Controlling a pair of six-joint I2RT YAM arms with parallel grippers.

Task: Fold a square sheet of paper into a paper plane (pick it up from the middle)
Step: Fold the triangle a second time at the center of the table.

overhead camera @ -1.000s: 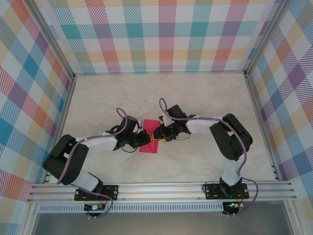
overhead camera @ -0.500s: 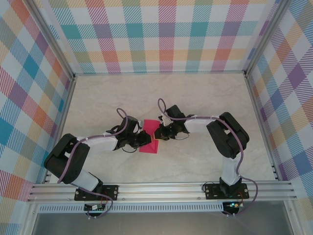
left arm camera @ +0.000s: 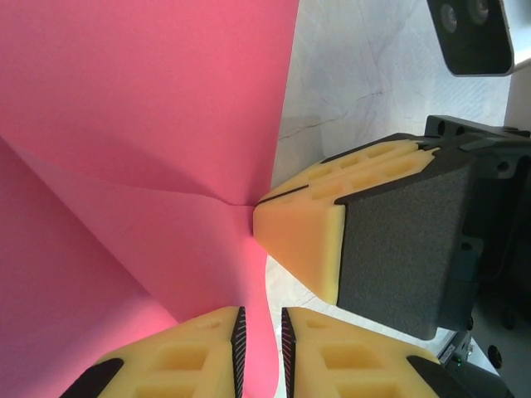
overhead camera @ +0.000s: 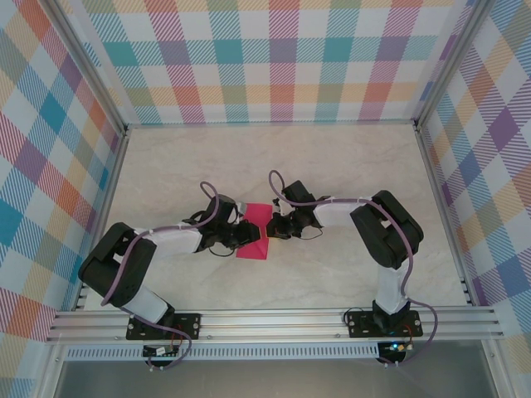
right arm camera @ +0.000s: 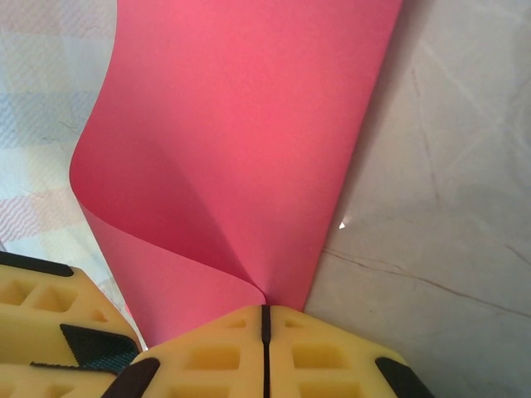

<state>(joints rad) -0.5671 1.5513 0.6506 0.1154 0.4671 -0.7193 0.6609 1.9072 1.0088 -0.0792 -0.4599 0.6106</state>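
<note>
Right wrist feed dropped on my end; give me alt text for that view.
The right gripper is shut on the edge of the pink paper, and the sheet rises from the pinch and curls over on its left side. Marble table shows on the right.

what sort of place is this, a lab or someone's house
Most likely a robot lab test cell: two arms bolted to a metal rail, a marbled table, and plaid panels walling it on three sides.
</note>
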